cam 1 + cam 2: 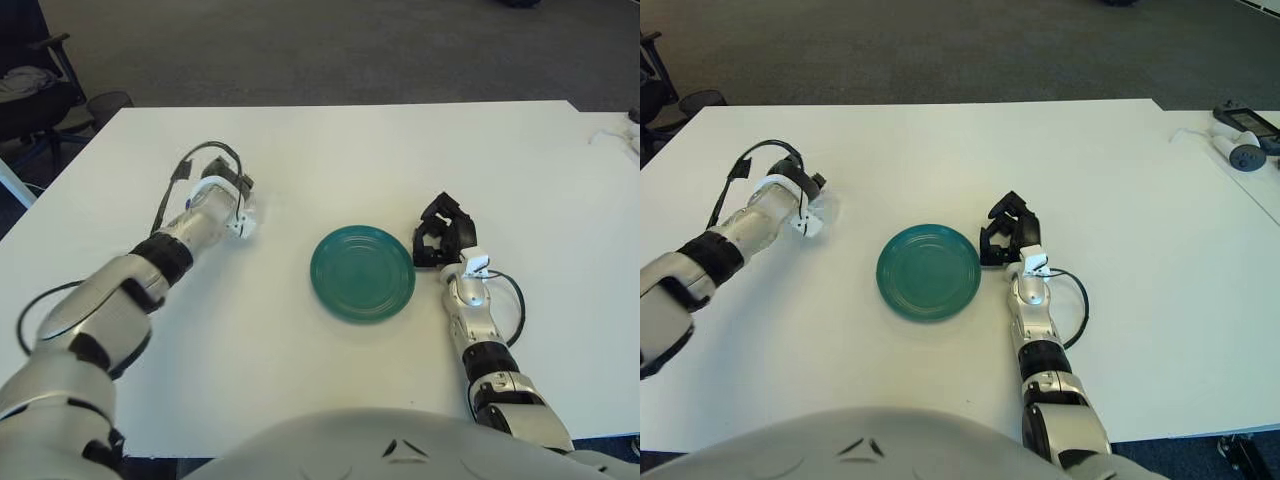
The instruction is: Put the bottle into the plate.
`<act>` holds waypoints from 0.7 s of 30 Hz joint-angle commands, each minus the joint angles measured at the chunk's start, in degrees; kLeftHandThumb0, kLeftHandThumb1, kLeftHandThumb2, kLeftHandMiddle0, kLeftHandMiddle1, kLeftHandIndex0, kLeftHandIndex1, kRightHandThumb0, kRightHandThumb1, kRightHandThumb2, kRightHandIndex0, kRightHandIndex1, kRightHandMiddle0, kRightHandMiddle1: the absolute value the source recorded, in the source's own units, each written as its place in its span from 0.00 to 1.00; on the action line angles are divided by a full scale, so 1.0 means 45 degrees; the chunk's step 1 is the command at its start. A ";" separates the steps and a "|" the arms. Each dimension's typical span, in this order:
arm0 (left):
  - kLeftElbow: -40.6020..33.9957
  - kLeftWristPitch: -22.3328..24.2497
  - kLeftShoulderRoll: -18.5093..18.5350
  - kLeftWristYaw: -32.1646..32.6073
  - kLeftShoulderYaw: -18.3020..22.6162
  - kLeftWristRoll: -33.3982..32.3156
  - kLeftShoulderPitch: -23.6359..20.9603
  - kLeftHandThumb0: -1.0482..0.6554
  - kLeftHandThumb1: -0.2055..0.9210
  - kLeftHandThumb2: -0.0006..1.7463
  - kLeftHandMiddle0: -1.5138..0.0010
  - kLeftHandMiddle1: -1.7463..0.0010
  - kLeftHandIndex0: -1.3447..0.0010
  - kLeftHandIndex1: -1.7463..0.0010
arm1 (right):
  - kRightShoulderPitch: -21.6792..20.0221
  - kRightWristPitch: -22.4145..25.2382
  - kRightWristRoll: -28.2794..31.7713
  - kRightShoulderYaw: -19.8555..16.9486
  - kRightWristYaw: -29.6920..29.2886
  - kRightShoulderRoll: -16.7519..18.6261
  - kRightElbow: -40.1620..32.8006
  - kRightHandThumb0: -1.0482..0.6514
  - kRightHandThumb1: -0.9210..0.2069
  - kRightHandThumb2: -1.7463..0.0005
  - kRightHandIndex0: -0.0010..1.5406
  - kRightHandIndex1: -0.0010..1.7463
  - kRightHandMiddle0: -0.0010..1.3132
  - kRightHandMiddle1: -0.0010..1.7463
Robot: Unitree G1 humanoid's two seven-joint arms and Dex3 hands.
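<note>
A round green plate (pixel 362 272) lies flat on the white table (pixel 400 150), near the middle. My left hand (pixel 236 200) is to the left of the plate, about a hand's width from its rim. Its fingers are curled on a small pale, see-through bottle (pixel 248 218), which is mostly hidden by the hand and low over the table. My right hand (pixel 440 235) shows just beside the plate's right rim, black fingers relaxed and holding nothing.
A dark office chair (pixel 40 85) stands off the table's far left corner. A second white table at the right carries small grey devices (pixel 1240 150). Grey carpet lies beyond the far edge.
</note>
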 commanded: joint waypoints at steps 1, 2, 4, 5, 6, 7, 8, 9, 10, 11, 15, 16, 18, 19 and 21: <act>-0.0466 -0.0998 0.0350 -0.0815 -0.1027 0.0905 0.1070 0.01 1.00 0.50 0.95 0.04 1.00 0.10 | 0.2247 0.1719 0.0034 0.0133 0.0043 0.0443 0.1155 0.61 0.86 0.05 0.62 0.88 0.50 1.00; -0.0386 -0.1213 0.0324 -0.1140 -0.1175 0.1069 0.0963 0.04 1.00 0.48 0.95 0.04 1.00 0.09 | 0.2262 0.1731 0.0040 0.0133 0.0055 0.0442 0.1126 0.61 0.86 0.05 0.62 0.88 0.50 1.00; -0.0318 -0.1434 0.0293 -0.1485 -0.1307 0.1257 0.0865 0.10 1.00 0.43 0.94 0.03 0.99 0.05 | 0.2273 0.1748 0.0041 0.0130 0.0072 0.0424 0.1100 0.61 0.86 0.05 0.62 0.88 0.50 1.00; -0.0267 -0.1339 0.0214 -0.1439 -0.1205 0.1191 0.0932 0.11 1.00 0.42 0.94 0.03 0.99 0.04 | 0.2278 0.1757 0.0031 0.0133 0.0061 0.0425 0.1087 0.61 0.86 0.05 0.62 0.88 0.50 1.00; -0.0229 -0.1274 0.0153 -0.1410 -0.1123 0.1146 0.0983 0.10 1.00 0.43 0.92 0.02 0.99 0.04 | 0.2284 0.1768 0.0025 0.0135 0.0053 0.0426 0.1073 0.61 0.86 0.05 0.62 0.88 0.51 1.00; -0.0206 -0.1236 0.0110 -0.1398 -0.1062 0.1122 0.1019 0.09 1.00 0.44 0.90 0.01 0.99 0.03 | 0.2286 0.1786 0.0020 0.0134 0.0040 0.0423 0.1067 0.61 0.86 0.05 0.62 0.88 0.51 1.00; -0.0237 -0.1221 0.0111 -0.1409 -0.1018 0.1117 0.1057 0.08 1.00 0.44 0.90 0.01 0.99 0.03 | 0.2314 0.1799 0.0013 0.0140 0.0030 0.0427 0.1032 0.61 0.86 0.05 0.62 0.88 0.51 1.00; -0.0161 -0.1067 0.0025 -0.1411 -0.1023 0.1224 0.1096 0.08 1.00 0.45 0.89 0.01 0.99 0.03 | 0.2335 0.1835 0.0015 0.0136 0.0013 0.0427 0.0996 0.61 0.87 0.05 0.62 0.88 0.51 1.00; -0.0101 -0.0953 -0.0043 -0.1412 -0.1023 0.1309 0.1126 0.08 1.00 0.45 0.88 0.00 0.99 0.03 | 0.2351 0.1862 0.0018 0.0134 0.0001 0.0426 0.0970 0.61 0.87 0.04 0.62 0.88 0.51 1.00; -0.0057 -0.0880 -0.0093 -0.1412 -0.1012 0.1376 0.1150 0.08 1.00 0.45 0.88 0.00 0.99 0.03 | 0.2361 0.1884 0.0020 0.0135 -0.0010 0.0431 0.0946 0.61 0.87 0.04 0.62 0.88 0.51 1.00; 0.0180 -0.0527 -0.0298 -0.1282 -0.0972 0.1618 0.1263 0.08 1.00 0.46 0.87 0.00 0.99 0.05 | 0.2370 0.1939 0.0019 0.0139 -0.0015 0.0424 0.0911 0.61 0.87 0.04 0.62 0.88 0.51 1.00; 0.0250 -0.0424 -0.0354 -0.1239 -0.0965 0.1680 0.1293 0.08 1.00 0.47 0.87 0.00 0.99 0.06 | 0.2370 0.1951 0.0020 0.0139 -0.0013 0.0422 0.0908 0.61 0.87 0.04 0.62 0.88 0.51 1.00; 0.0374 -0.0160 -0.0473 -0.1051 -0.0931 0.1789 0.1394 0.08 1.00 0.47 0.86 0.00 0.99 0.06 | 0.2385 0.1947 0.0029 0.0135 0.0005 0.0409 0.0895 0.61 0.87 0.04 0.62 0.88 0.51 1.00; 0.0297 0.1130 -0.0744 -0.0896 -0.0184 0.1291 0.2205 0.08 1.00 0.47 0.86 0.00 0.99 0.06 | 0.2390 0.1920 0.0046 0.0127 0.0037 0.0396 0.0906 0.61 0.87 0.04 0.62 0.88 0.51 1.00; 0.1827 0.3034 -0.1695 0.0581 0.0848 0.0395 0.3235 0.14 0.97 0.43 0.88 0.24 0.99 0.11 | 0.2387 0.1878 0.0070 0.0118 0.0088 0.0380 0.0938 0.61 0.87 0.04 0.62 0.88 0.51 1.00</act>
